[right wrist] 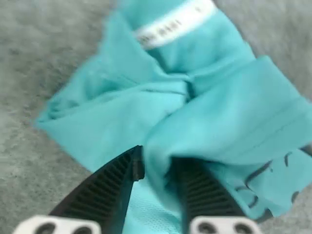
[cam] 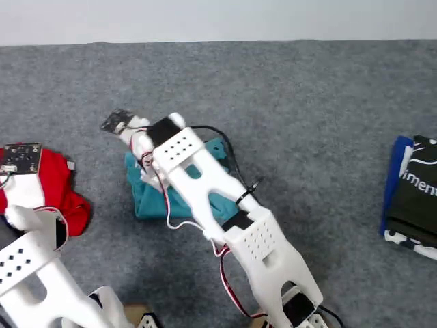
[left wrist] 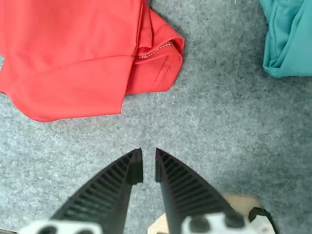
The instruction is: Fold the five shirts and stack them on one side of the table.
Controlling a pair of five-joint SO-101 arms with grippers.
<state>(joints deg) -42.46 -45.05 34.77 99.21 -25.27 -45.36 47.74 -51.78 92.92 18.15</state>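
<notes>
Opening over the teal shirt [right wrist: 204,112] — right gripper [right wrist: 157,165], wrist view.

Open grey mat [cam: 321,123] separates teal shirt [cam: 145,201] from stacked shirts [cam: 416,198].

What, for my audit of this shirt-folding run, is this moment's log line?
right gripper jaws opening over teal shirt | left gripper jaws part open, empty, over table beside red shirt | stack lies apart
</notes>
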